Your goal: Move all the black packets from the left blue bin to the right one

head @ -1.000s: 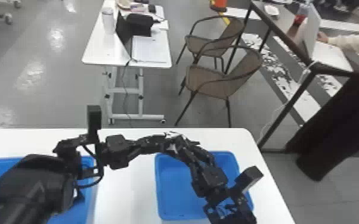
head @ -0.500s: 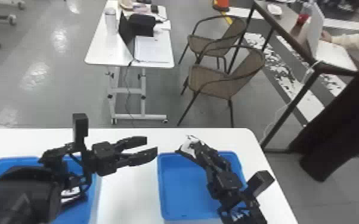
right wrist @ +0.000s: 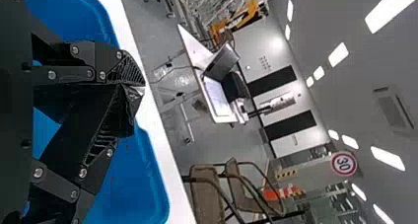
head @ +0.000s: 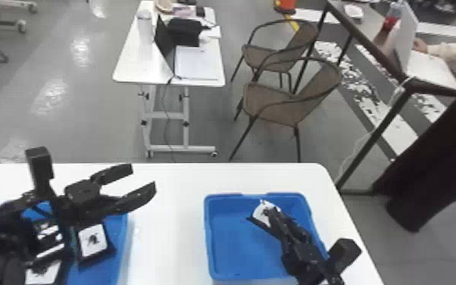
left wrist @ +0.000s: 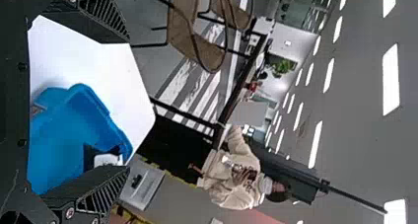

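Observation:
My right gripper (head: 273, 223) hangs over the right blue bin (head: 235, 246), shut on a black packet with a white label (head: 266, 213). In the right wrist view, the dark packet (right wrist: 129, 113) is pinched between the fingertips of the right gripper (right wrist: 124, 90). Beside and above the left blue bin (head: 116, 248), my left gripper (head: 143, 177) is open and holds nothing; the left gripper (left wrist: 127, 104) shows spread fingers in its own wrist view too. Several white-labelled black packets (head: 93, 240) lie in the left bin, partly hidden by the left arm.
Both bins stand on a white table (head: 166, 227), with a strip of tabletop between them. Beyond the far edge are a small white desk (head: 132, 64) and brown chairs (head: 272, 102). A dark table (head: 375, 49) stands to the right.
The grippers were together at the packet between the bins. The left one has opened, let go and drawn back left; the right one has carried the packet rightward over the right bin.

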